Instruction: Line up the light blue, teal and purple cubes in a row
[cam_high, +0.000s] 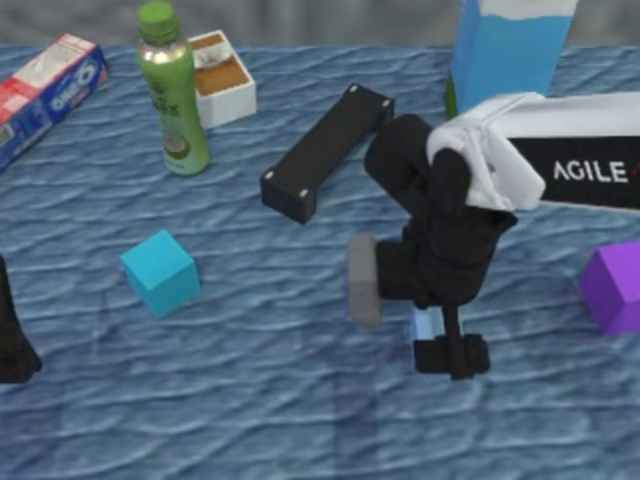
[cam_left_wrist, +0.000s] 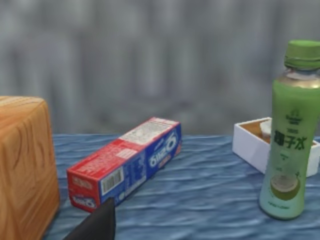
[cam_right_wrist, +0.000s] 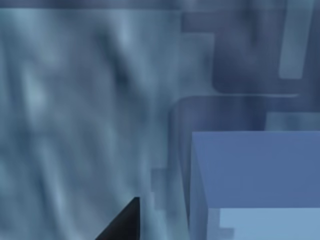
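Cloth, blue and rippled, covers the table (cam_high: 300, 420) as seen from above. The right arm reaches in from the right edge, and its right gripper (cam_high: 452, 352) hangs low over the middle of the table, directly above the light blue cube (cam_high: 424, 324) — only a sliver of that cube peeks out beside the black fingers, but they have not closed on it. The teal cube (cam_high: 160, 272) sits well apart toward the left, and the purple cube (cam_high: 612, 284) rests at the right edge. Behind them lie a black bar-shaped block (cam_high: 328, 150), a green bottle (cam_high: 172, 90), a white tray (cam_high: 224, 78), an Oreo box (cam_high: 45, 92) and a tall blue carton (cam_high: 510, 50). The left gripper (cam_high: 12, 340) is parked at the left edge.

From the left wrist, the Oreo box (cam_left_wrist: 127, 167) lies flat, the green bottle (cam_left_wrist: 290, 135) stands upright just before the white tray (cam_left_wrist: 250, 145), and a wooden block (cam_left_wrist: 22, 165) fills one side.

From the right wrist, the light blue cube (cam_right_wrist: 255, 185) looms close beside one dark fingertip (cam_right_wrist: 122, 222) — apart from it, with cloth between them.
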